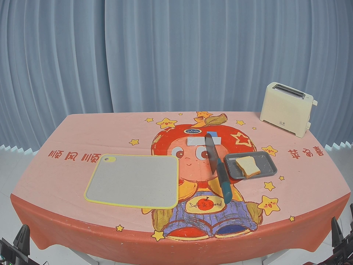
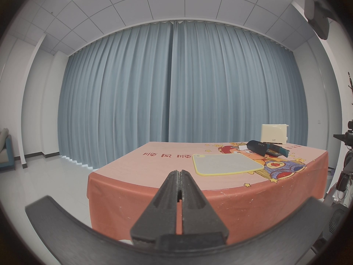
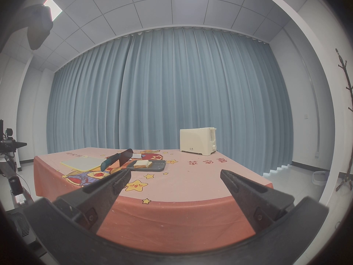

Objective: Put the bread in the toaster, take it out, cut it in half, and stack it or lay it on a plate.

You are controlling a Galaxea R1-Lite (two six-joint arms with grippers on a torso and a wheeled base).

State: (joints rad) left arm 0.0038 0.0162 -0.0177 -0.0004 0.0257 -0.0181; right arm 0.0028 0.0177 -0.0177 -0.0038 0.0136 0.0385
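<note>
Pink cartoon-printed tablecloth (image 1: 73, 137) carries a grey yellow-rimmed cutting board (image 1: 134, 181), a cream plastic toaster (image 1: 287, 108) far right, a dark grey tray (image 1: 266, 162) just beside a blue-handled knife (image 1: 217, 166) — the pale bread slice (image 1: 248, 166) lies on the tray. Left gripper (image 2: 179, 188) clenched, empty; right gripper (image 3: 174, 172) spread wide.

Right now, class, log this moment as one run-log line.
bread: whole, on tray | knife: between cutting board and tray | toaster: far right | left gripper: shut | right gripper: open

Matte black plastic left gripper (image 2: 179, 173): two wedge-shaped fingers (image 2: 196, 203), stepped inner faces, broad curved black band (image 2: 73, 232) at base. Matching black right gripper (image 3: 174, 173): same wedges (small dark screw (image 3: 90, 215) in each), identical band.
</note>
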